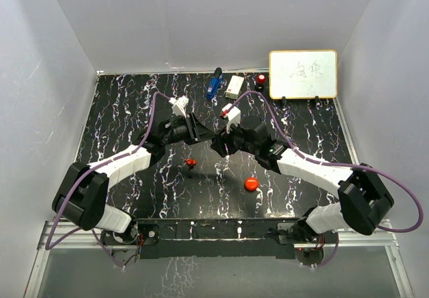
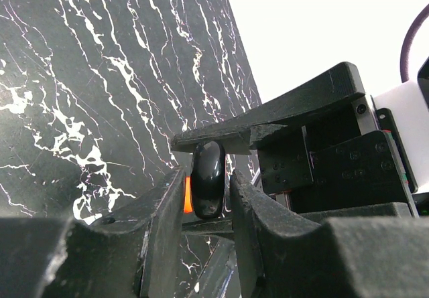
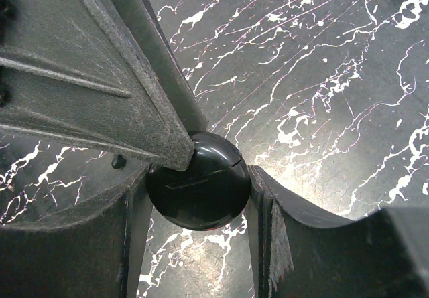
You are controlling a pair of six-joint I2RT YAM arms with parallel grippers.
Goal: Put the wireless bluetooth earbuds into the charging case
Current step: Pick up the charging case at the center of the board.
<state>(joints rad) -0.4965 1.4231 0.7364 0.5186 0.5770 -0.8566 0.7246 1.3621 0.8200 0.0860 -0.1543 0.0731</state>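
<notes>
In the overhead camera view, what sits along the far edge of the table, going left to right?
blue object → white box → small red-and-black item → whiteboard

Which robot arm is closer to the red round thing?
Right. Only the right gripper clamps the black round case; the right gripper sits beyond and left of the red round puck, the left gripper farther off.

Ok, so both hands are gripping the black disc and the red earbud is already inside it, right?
Not quite. Only the right hand grips the disc, and the earbud is not inside it. It lies loose on the table, as the top view shows.
</notes>
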